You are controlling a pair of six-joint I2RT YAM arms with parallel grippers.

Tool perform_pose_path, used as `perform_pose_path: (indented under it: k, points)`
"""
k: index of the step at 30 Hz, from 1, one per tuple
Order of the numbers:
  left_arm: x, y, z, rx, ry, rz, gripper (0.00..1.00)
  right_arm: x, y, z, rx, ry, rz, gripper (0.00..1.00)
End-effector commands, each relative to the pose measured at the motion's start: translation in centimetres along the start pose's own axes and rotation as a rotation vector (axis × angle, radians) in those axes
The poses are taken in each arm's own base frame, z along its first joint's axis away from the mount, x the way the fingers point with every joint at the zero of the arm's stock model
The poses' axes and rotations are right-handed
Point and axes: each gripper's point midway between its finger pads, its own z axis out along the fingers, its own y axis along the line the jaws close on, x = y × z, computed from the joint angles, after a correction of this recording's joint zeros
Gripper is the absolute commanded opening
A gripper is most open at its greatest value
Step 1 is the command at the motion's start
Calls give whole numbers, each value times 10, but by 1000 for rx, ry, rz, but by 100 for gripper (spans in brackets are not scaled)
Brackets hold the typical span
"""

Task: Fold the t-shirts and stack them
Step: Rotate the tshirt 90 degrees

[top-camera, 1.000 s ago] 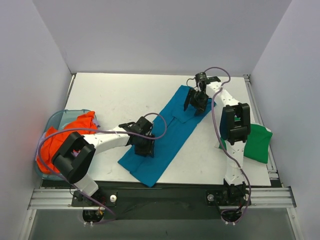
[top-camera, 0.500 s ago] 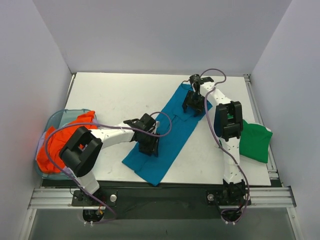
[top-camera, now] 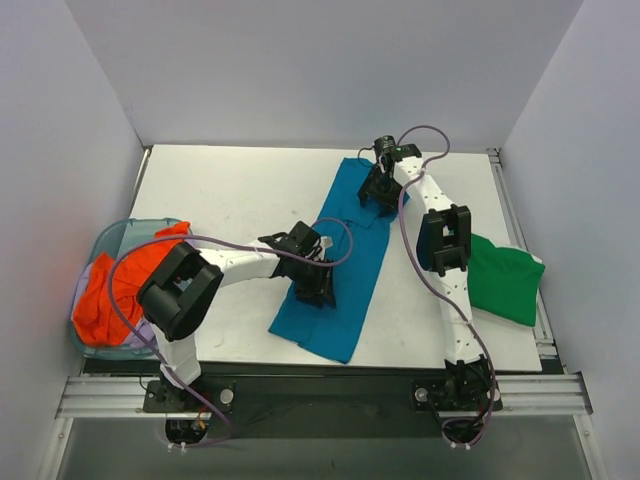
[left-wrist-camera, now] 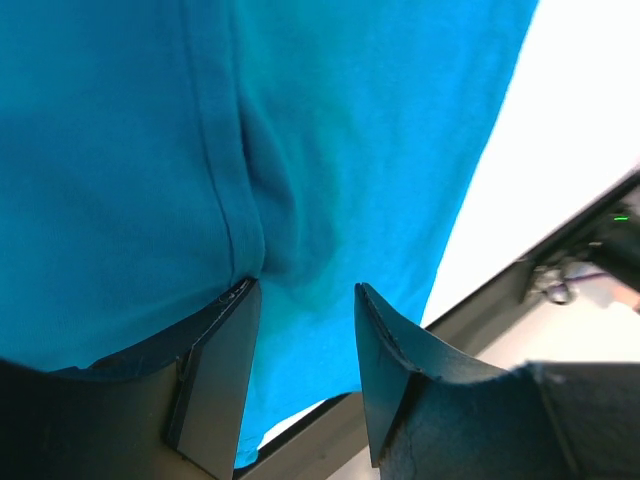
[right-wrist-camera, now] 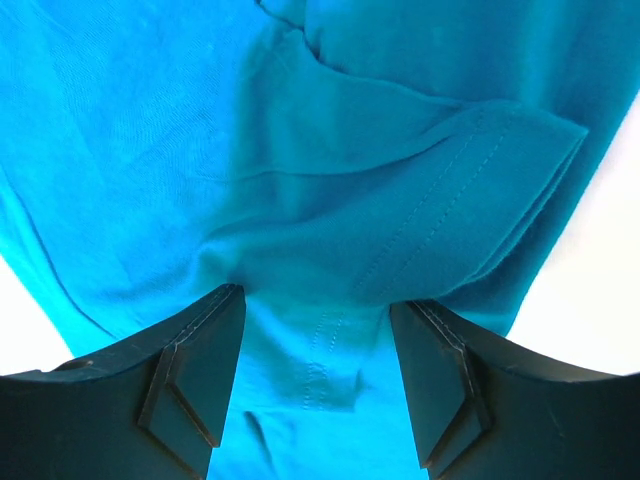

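- On table [top-camera: 230,190] centre: teal t-shirt [top-camera: 350,265] lies folded lengthwise.
- Left gripper [left-wrist-camera: 305,300]: jaws half-spread, tips pressing its near end.
- Right gripper [right-wrist-camera: 315,305]: jaws half-spread, far end.

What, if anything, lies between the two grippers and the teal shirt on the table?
Nothing visible does. The left gripper and the right gripper both stand directly on the teal t-shirt, jaws apart, with only its cloth in the gap. The green t-shirt lies apart, at the right edge of the table.
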Motion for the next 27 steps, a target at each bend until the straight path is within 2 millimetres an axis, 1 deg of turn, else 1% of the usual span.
perform_pose_path:
  k: [1,6,9,10,11,12,13,14,15,16,17,18,19,20,21,22,23,24,25,26,27]
  points:
    - [-19,-18,17,78,-45,-4,54,8,3,28,2,33,41,60]
    - [-16,-33,24,124,-34,17,54,-6,16,22,-58,-18,41,64]
    - [-7,-40,23,140,-21,41,54,-16,26,9,-104,-55,20,66]
    - [-5,-41,21,143,-20,46,54,-21,30,0,-128,-69,2,67]
    - [-3,-44,19,150,-21,54,53,-22,32,-4,-142,-76,-9,68]
    - [-6,-49,12,164,-39,68,53,-26,37,-11,-166,-94,-20,68]
    - [-6,-51,7,167,-46,82,54,-29,39,-24,-189,-107,-35,69]
    - [-8,-53,2,165,-59,91,54,-32,41,-31,-206,-117,-38,70]
    - [-12,-59,-10,173,-89,110,54,-37,45,-40,-232,-138,-44,70]
    - [-15,-56,-15,150,-104,125,54,-41,47,-58,-257,-157,-48,70]
    - [-19,-57,-24,143,-124,135,54,-44,49,-69,-277,-175,-61,70]
    - [-25,-60,-37,145,-160,149,54,-46,49,-78,-286,-186,-67,70]
    - [-27,-58,-44,136,-177,163,54,-51,51,-102,-314,-219,-73,70]
    - [-29,-55,-52,119,-196,163,54,-45,47,-107,-314,-211,-85,70]
    - [-33,-52,-67,118,-232,162,54,-44,46,-117,-325,-218,-91,70]
    - [-34,-49,-75,112,-253,167,55,-43,48,-141,-353,-243,-98,70]
    - [-34,-41,-81,96,-268,157,55,-30,39,-137,-334,-212,-104,70]
    - [-35,-41,-94,103,-300,160,55,-22,35,-141,-333,-201,-115,69]
    - [-32,-22,-96,74,-303,132,55,-14,33,-161,-348,-214,-125,69]
    - [-29,-13,-99,57,-306,120,55,-3,27,-163,-340,-199,-132,68]
    - [-27,-10,-107,55,-325,120,55,23,11,-146,-297,-134,-138,68]
